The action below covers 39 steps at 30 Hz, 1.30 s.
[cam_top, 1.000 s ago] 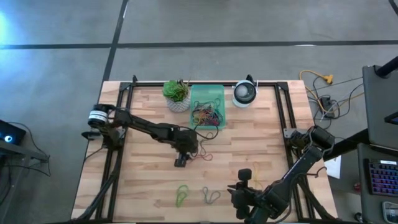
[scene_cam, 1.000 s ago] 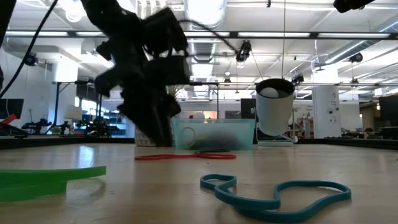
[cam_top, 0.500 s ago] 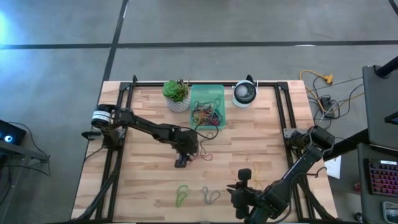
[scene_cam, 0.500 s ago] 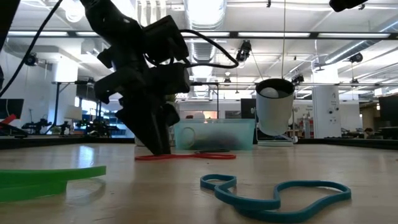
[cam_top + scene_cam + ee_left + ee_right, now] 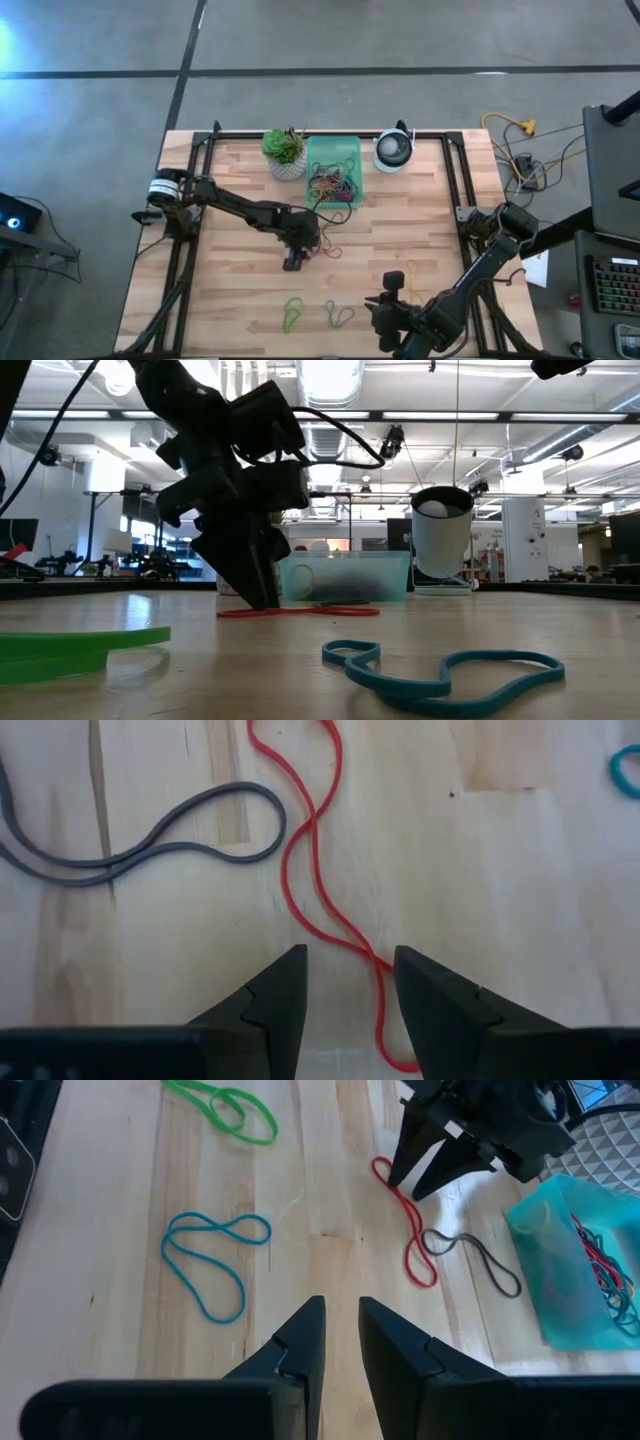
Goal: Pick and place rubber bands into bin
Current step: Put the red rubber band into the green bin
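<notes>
My left gripper (image 5: 294,260) stands open at mid-table, its tips low over the wood. They straddle one end of a red rubber band (image 5: 318,870) that lies flat on the table; I see no touch. A dark grey band (image 5: 150,830) lies beside the red one. Toward the near edge lie a green band (image 5: 292,314) and a teal band (image 5: 338,316). The mint-green bin (image 5: 312,150) at the far middle holds several bands. My right gripper (image 5: 340,1340) hovers over the near right of the table, its fingers a narrow gap apart with nothing between them.
A white pot with a green plant (image 5: 285,152) stands left of the bin, and a round white-and-dark device (image 5: 393,150) right of it. Black frame rails (image 5: 200,200) run along the table's left and right sides. The red and dark grey bands lie between the bin and the near bands.
My left gripper has sunk a little toward the table over the red band's end, still open. The bands lie where they were.
</notes>
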Tool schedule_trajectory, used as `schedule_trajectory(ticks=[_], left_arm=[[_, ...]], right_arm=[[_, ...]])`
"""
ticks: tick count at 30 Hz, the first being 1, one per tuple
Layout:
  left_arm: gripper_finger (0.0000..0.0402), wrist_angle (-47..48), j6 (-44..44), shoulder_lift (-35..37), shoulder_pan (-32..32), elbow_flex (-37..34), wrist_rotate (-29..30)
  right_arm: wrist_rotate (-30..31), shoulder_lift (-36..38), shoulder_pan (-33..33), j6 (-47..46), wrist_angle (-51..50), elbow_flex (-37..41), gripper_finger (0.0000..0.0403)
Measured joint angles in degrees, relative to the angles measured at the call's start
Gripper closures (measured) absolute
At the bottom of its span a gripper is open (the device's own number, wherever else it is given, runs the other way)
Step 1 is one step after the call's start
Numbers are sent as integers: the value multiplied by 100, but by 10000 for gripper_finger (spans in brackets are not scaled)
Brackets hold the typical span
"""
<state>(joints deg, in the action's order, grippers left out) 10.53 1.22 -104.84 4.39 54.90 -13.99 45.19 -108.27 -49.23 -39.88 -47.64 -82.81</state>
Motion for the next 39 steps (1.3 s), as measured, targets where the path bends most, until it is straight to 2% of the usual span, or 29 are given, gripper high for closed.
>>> schedule_trajectory(ticks=[3,10,20,23,29,39], left_arm=[[265,17,1,-2,196,-4,388],[265,35,151,-7,561,21,818],[270,147,449,-9,548,31,904],[295,150,443,-9,548,30,963],[389,153,207,-9,550,19,960],[400,197,-56,88,548,54,1045]], right_arm=[[-1,0,0,0,0,0,344],[-2,-2,1,0,8,13,344],[-4,-5,0,0,26,13,344],[-5,-7,1,0,24,13,344],[-7,-7,2,0,26,13,344],[-7,-7,0,0,24,13,344]])
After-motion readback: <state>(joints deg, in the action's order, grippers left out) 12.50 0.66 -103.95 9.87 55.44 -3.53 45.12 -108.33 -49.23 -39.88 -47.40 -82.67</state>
